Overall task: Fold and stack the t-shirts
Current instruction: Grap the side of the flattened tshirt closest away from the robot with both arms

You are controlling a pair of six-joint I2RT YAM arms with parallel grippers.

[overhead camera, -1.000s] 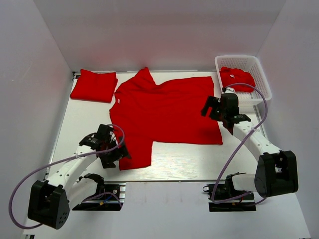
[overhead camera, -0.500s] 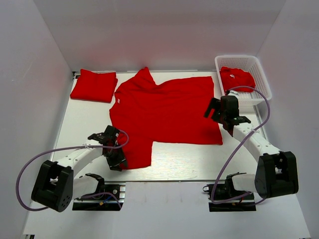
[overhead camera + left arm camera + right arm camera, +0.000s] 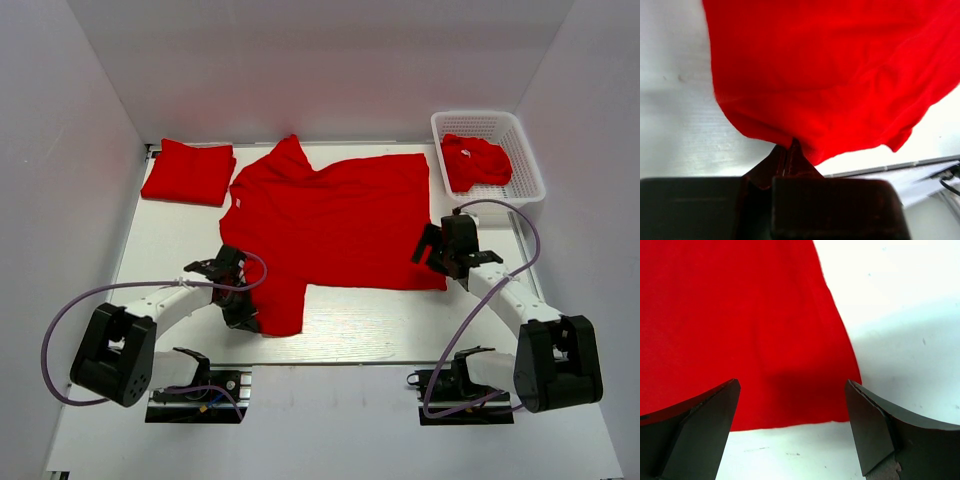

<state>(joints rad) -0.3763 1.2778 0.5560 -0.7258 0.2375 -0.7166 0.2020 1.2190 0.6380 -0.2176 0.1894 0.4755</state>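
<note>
Folded t-shirt at ten o'clock; spread t-shirt unfolded, left tool pinching it, right tool wide; crumpled t-shirt in basket.

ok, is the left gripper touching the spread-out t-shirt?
Touching. The left wrist view shows it: the left gripper is shut, with its tips pinching the near edge of the spread-out t-shirt.

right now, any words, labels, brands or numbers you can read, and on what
No readable text in any view. The spread t-shirt, the folded t-shirt and the basket are plain.
A white speck on the t-shirt in the basket may be a label, too small to read.
</note>
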